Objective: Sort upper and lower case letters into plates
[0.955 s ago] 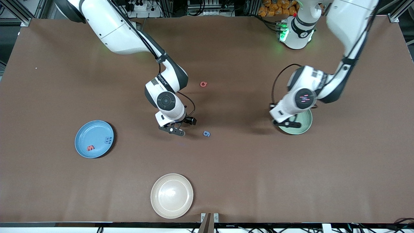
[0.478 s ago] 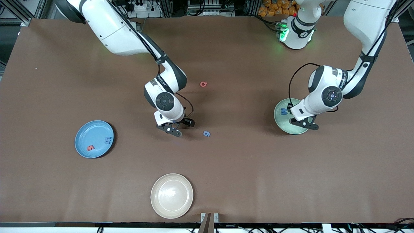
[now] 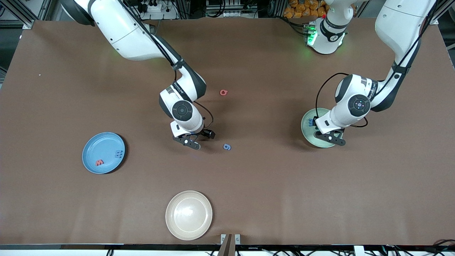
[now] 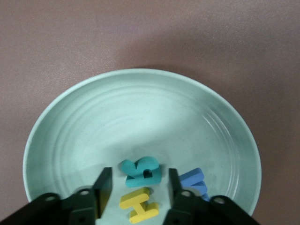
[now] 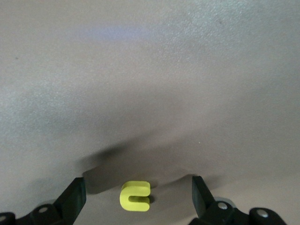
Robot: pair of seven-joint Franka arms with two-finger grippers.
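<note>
The left end effector [image 4: 136,197] hangs over the pale green plate [image 3: 308,133], its jaws parted around the teal letter [image 4: 141,171] and yellow letter [image 4: 137,205] lying there, gripping neither. The right end effector [image 5: 136,199], spread wide and empty, straddles a yellow c [image 5: 135,195] on the surface [image 3: 249,185]. A skewed close could flick that c away, and the red letter [image 3: 223,92] and blue letter [image 3: 227,147] lie unsorted.

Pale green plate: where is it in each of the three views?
Front view: the pale green plate sits toward the left arm's end of the table, partly covered by the left gripper over it.
Left wrist view: the plate fills most of the picture, holding teal, yellow and blue letters.
Right wrist view: not in it.
Shared landmark: the blue letter in the plate.
</note>
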